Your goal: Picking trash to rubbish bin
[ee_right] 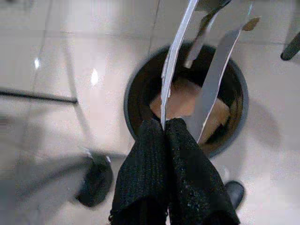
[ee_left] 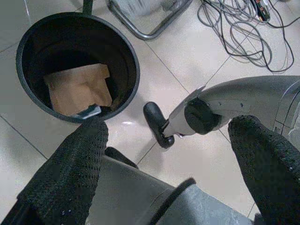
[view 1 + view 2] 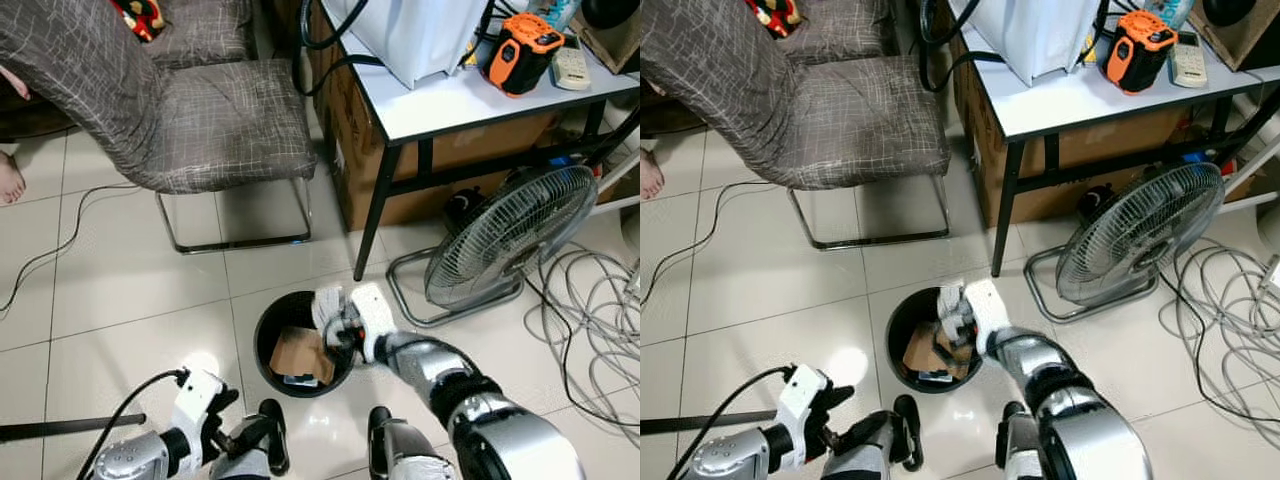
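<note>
Right tool pinching white scrap above bin rim; left tool spread, beside bin.

Pale tiled floor, covered chair — white desk, fan

cardboard in bin, fan right.

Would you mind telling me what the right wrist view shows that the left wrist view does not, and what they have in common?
Right wrist view alone: the right hand, fingers shut on a thin white strip of trash hanging over the bin.

Left wrist view alone: the left hand, fingers apart and holding nothing, with tangled cables on the floor and the fan's base.

Both: the black rubbish bin with brown cardboard inside, on pale floor tiles.
</note>
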